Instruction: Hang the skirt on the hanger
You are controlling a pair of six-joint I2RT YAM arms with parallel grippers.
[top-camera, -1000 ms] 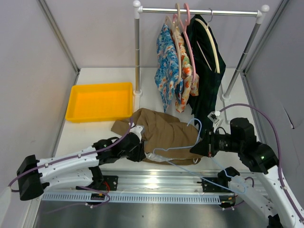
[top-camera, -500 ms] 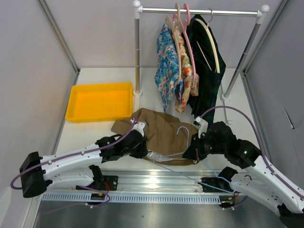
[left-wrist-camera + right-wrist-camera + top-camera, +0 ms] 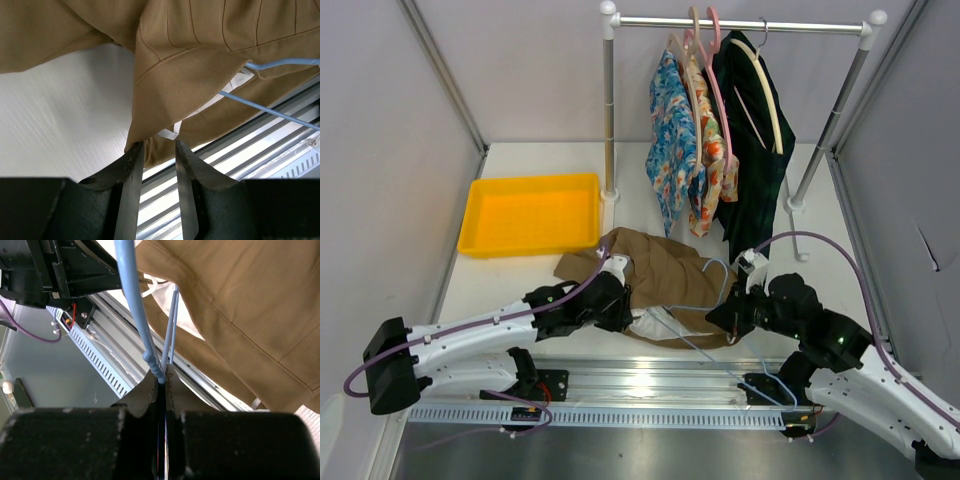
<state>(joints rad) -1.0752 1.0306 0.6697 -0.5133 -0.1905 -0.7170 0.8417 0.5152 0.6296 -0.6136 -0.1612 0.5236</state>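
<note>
The tan-brown skirt (image 3: pixel 665 275) lies crumpled at the table's near edge, with whitish lining showing at its front. My left gripper (image 3: pixel 620 312) is at its left front edge. In the left wrist view the fingers (image 3: pixel 155 147) are narrowly apart with a fold of the skirt's hem (image 3: pixel 200 50) at the tips. My right gripper (image 3: pixel 718 318) is at the skirt's right front. It is shut on the pale blue wire hanger (image 3: pixel 131 295), whose wires run over the skirt (image 3: pixel 250 305) and the front rail (image 3: pixel 692 341). The wire also shows in the left wrist view (image 3: pixel 270 107).
A yellow tray (image 3: pixel 530 212) sits at the back left. A clothes rack (image 3: pixel 609 110) stands behind the skirt with floral garments (image 3: pixel 675 150), a dark plaid garment (image 3: pixel 750 150) and pink and cream hangers. A metal rail (image 3: pixel 650 385) runs along the near edge.
My right arm has dropped and moved left, bringing the hanger down against the skirt's right front. My left gripper has shifted slightly toward the back, still at the skirt's edge.
</note>
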